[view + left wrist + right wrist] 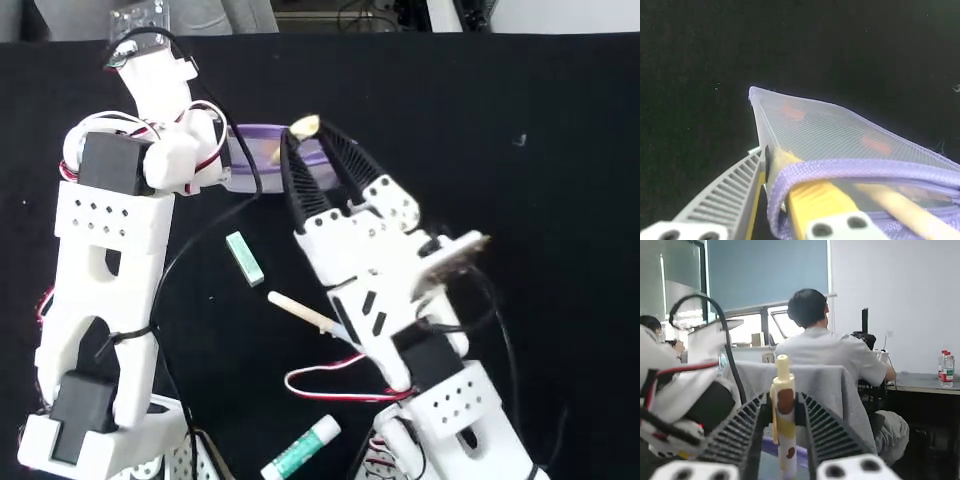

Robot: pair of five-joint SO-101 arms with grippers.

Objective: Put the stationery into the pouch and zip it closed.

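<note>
The see-through pouch [262,150] with a purple zip band sits at the back of the black table, held up at one end by my left gripper [232,156]. In the left wrist view the pouch [840,135] has its mouth open, my left gripper [774,167] is shut on its rim, and a cream stick [905,211] lies inside. My right gripper [306,136] stands over the pouch, shut on a yellow pen with brown spots [782,415], whose tip [304,125] points up. A strip of the pouch [802,454] shows below the right gripper [782,402].
A green eraser [244,257], a cream pen [300,312] and a green-and-white glue stick [300,450] lie on the table between the two arms. Red and white cables [330,385] loop near the right arm's base. The table's right half is bare black cloth [560,200].
</note>
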